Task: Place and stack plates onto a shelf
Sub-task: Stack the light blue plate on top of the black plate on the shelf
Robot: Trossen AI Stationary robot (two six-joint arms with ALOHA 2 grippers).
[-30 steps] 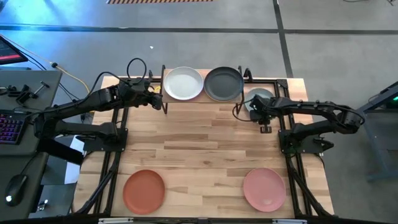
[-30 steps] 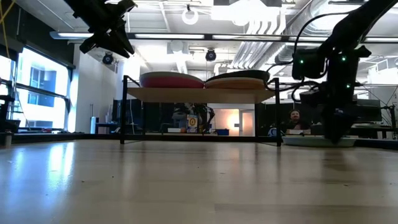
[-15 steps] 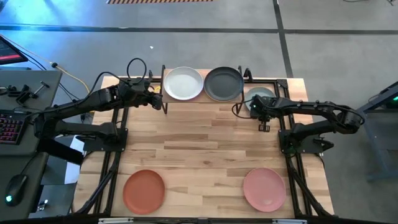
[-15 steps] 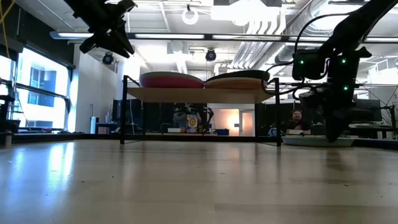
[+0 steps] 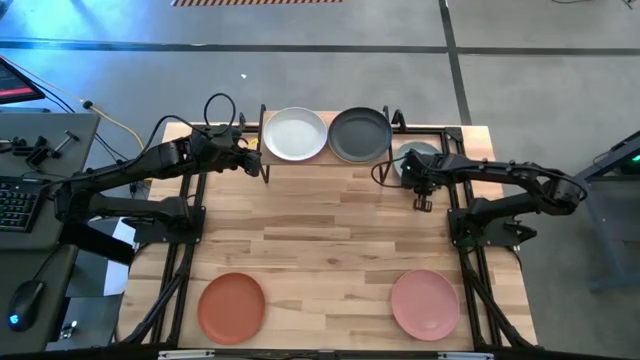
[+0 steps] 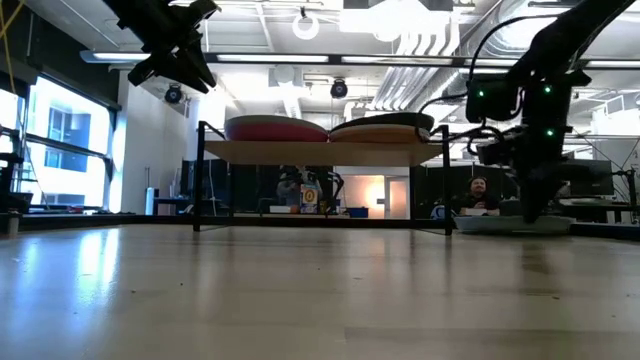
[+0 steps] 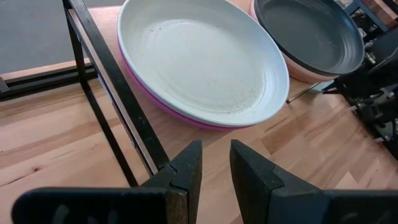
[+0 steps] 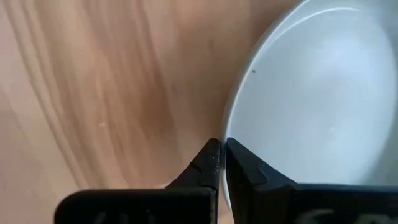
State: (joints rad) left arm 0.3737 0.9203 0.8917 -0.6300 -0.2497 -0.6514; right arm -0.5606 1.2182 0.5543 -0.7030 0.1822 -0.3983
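Note:
A pale grey-green plate (image 5: 418, 155) lies flat on the table right of the shelf (image 5: 325, 162). My right gripper (image 8: 224, 152) points down at this plate's near rim and is shut on it. On the shelf (image 6: 320, 152) a second pale plate (image 7: 199, 56) rests on a magenta one, and a charcoal plate (image 7: 308, 31) rests on a peach one. My left gripper (image 7: 216, 165) hovers raised at the shelf's left end (image 5: 258, 165), open by a narrow gap, holding nothing. A terracotta plate (image 5: 232, 305) and a pink plate (image 5: 425, 303) lie near the table's near edge. My right gripper pinches the pale grey-green plate's rim (image 8: 229, 124) on its near side, one finger over the plate's inside and one over the table outside. The fingers come from above, pointing down (image 6: 527, 215). The plate (image 6: 500, 225) still lies flat on the table.
The shelf's black metal legs (image 7: 106, 81) stand just ahead of my left gripper. A dark frame rail (image 5: 185, 250) runs along the table's left side and another (image 5: 470, 260) along its right. Bare wood (image 5: 330, 240) spans the table's middle.
My right gripper has edged a little upward at the pale grey-green plate's rim, seen in the low view. The plate lies where it did.

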